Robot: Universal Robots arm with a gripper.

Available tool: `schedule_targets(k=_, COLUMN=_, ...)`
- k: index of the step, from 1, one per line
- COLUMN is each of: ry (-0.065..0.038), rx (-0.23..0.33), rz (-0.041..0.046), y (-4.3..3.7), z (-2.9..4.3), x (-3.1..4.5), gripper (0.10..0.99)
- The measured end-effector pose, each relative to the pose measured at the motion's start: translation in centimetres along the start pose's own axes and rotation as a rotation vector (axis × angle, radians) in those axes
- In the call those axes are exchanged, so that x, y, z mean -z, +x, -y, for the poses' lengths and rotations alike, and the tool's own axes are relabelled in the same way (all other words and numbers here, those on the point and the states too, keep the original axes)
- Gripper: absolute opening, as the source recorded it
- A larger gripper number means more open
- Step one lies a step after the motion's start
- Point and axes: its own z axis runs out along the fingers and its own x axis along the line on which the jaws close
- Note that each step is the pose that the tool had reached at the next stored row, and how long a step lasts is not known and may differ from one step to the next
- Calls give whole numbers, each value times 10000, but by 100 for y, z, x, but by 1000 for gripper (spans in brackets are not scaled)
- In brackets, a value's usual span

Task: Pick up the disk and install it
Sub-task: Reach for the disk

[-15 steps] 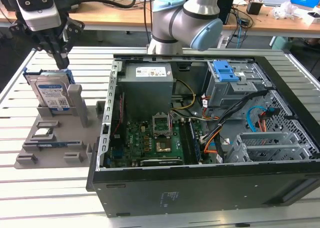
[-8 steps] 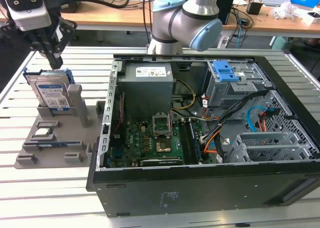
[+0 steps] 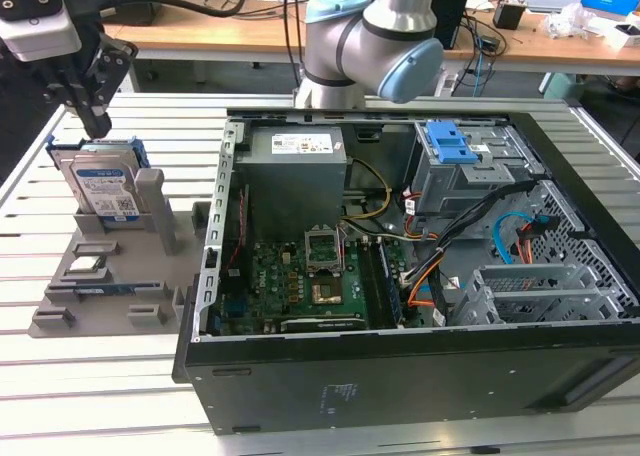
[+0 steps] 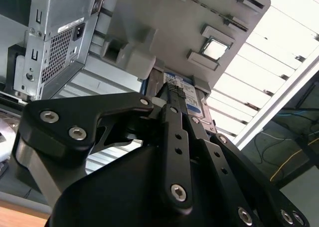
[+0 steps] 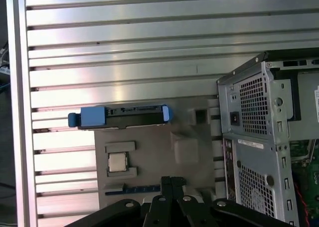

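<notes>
- Over at the exterior view's left, the gripper (image 3: 99,126) hangs just above the top edge of the disk (image 3: 103,188); whether they touch I cannot tell. The disk stands upright on its edge in a slot of the grey holder (image 3: 110,301) on the slotted metal table (image 3: 100,401). The open computer case (image 3: 400,376) lies at the exterior view's right, a blue latch piece (image 3: 449,144) on its drive cage, with the arm (image 3: 370,31) behind it.
- From the second wrist view, the black fingers run down to the gripper (image 4: 172,93) tip, which sits over the disk (image 4: 195,106) in the holder (image 4: 189,23). A square chip (image 4: 214,49) lies farther along the holder.
- Seen in the first wrist view, the fingers of the gripper (image 5: 172,181) are pressed together with nothing between them. The disk (image 5: 122,116) shows edge-on with its blue bracket, at the holder's (image 5: 149,157) far edge, beside the case (image 5: 259,137).
</notes>
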Motion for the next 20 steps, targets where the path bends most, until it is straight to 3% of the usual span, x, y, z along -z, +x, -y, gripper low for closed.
schedule_targets(k=20, ry=0, rx=0, rz=0, y=316, z=24, x=8, gripper=102)
